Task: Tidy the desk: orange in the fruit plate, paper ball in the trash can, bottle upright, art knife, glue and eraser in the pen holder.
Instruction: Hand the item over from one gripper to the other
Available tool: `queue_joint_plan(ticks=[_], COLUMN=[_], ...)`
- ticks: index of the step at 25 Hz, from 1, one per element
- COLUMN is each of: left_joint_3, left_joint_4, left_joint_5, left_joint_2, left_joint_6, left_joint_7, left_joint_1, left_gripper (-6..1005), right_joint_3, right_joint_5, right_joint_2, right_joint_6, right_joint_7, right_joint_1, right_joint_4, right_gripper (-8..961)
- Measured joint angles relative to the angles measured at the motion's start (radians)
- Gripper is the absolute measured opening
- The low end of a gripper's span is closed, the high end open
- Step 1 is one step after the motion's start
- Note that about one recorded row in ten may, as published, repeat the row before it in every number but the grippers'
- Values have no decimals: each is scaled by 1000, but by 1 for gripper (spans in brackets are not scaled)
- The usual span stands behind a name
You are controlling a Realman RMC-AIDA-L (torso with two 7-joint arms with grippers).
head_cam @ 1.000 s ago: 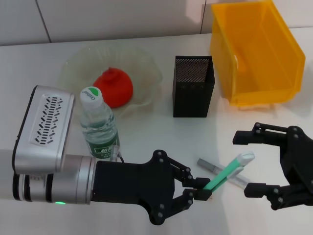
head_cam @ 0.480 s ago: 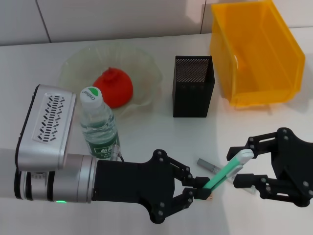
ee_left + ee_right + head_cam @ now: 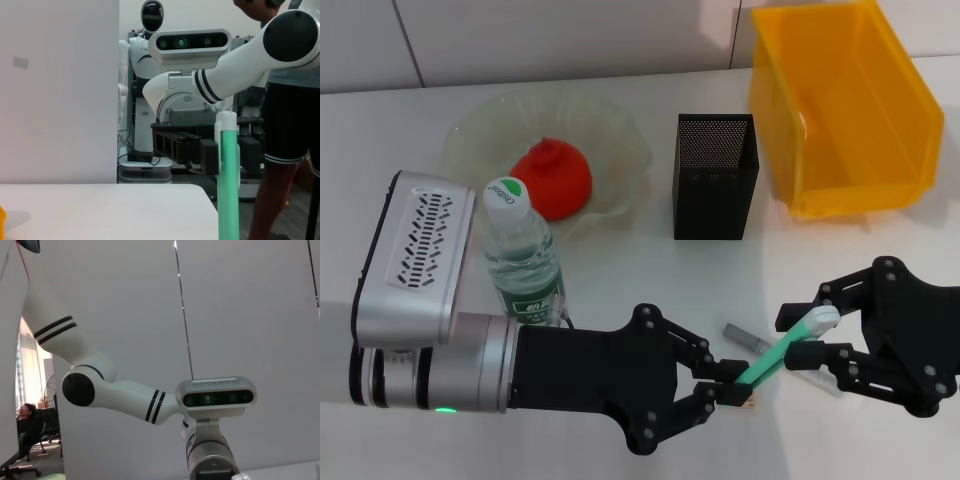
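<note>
Head view: left gripper [image 3: 732,385] clamped on the lower end of the slim green-and-white art knife [image 3: 785,347], held tilted above the desk; right gripper [image 3: 810,335] spread around its white upper end, not yet closed. Best to close squarely on the tip before releasing, then carry to the black square mesh pen holder [image 3: 715,175] behind, well apart.

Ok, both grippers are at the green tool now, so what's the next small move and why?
Probably close the right gripper on the free end of the green art knife. The left gripper pinches its lower end, and the right fingers sit open on either side of the upper end, so a handover looks set up before heading to the pen holder.
</note>
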State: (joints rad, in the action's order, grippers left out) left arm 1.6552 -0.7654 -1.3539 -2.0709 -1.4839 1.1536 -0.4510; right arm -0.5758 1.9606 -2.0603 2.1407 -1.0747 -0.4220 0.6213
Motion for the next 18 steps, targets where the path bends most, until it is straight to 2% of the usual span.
queue_joint_plan(ticks=[3, 6, 18], left_joint_3=[2, 3, 0], left_joint_4=[2, 5, 26], left_joint_5=[0, 0, 15], left_joint_2=[0, 0, -6], left_joint_6=[0, 0, 28], left_joint_7=[0, -8, -15], left_joint_1=[0, 0, -3], left_gripper=[122, 123, 127], right_joint_3=[-1, -1, 16], right_joint_5=[0, 0, -9], right_joint_2=[-4, -9, -14], right_joint_6=[-6, -17, -18], right_joint_7=[8, 31, 58], right_joint_1=[0, 2, 10], right_joint_4=[0, -1, -17], right_gripper=[299, 183, 172])
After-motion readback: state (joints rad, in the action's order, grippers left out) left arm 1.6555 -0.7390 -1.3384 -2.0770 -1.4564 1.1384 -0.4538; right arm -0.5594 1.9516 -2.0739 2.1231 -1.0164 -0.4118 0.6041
